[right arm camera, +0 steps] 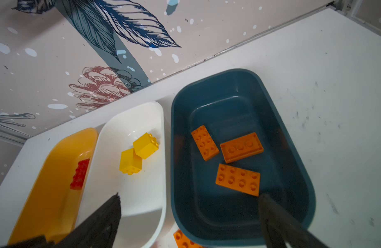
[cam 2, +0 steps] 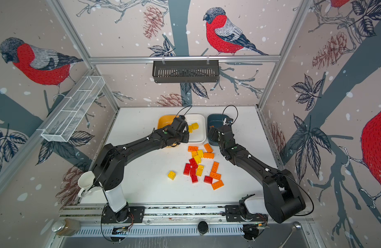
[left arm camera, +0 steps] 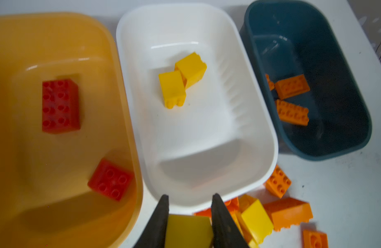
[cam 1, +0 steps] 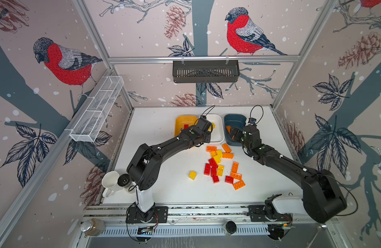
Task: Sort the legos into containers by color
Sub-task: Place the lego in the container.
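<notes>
White table [cam 1: 163, 189] inside bird-patterned walls [cam 1: 142, 32]; left gripper [left arm camera: 190, 196] clamps a yellow brick [left arm camera: 188, 230], right gripper [right arm camera: 189, 195] spread wide, empty, over the blue tray [right arm camera: 288, 154].

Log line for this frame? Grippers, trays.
left gripper: shut on yellow brick, near white tray rim | right gripper: open, empty, over teal tray | yellow-orange tray: holds red bricks | loose pile on table

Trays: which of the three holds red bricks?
The yellow-orange tray: two red bricks lie in it; the white tray holds yellow ones, the teal tray orange ones.
</notes>
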`<state>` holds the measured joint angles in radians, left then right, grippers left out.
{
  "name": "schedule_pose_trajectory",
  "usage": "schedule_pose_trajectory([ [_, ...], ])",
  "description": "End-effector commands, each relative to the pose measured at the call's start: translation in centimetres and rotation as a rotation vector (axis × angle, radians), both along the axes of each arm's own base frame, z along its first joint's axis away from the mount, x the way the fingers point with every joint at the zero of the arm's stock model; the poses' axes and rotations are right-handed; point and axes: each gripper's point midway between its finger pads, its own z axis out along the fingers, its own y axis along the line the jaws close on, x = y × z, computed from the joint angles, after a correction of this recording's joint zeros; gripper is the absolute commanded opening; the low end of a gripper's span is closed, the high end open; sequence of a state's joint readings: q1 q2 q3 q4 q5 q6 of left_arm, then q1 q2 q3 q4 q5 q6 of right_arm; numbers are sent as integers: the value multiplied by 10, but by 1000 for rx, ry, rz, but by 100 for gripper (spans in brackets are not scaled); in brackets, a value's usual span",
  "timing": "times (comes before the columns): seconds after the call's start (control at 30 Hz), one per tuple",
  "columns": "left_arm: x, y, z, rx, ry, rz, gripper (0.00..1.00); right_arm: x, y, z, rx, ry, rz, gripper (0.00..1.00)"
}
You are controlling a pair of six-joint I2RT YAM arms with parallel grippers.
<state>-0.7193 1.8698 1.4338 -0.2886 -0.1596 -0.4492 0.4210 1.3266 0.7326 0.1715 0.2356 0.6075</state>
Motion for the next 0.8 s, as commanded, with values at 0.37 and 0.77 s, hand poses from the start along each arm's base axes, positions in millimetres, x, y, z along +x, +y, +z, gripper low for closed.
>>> schedule_pose_trajectory([
  [0.37, 73, -26, 24, 6, -114, 69, 61, -75, -10, -58, -14, 183, 129, 99],
  [0.77, 44, -11, 43, -73, -145, 45, 86, -102, 28, -97, -72, 347, 290, 99],
])
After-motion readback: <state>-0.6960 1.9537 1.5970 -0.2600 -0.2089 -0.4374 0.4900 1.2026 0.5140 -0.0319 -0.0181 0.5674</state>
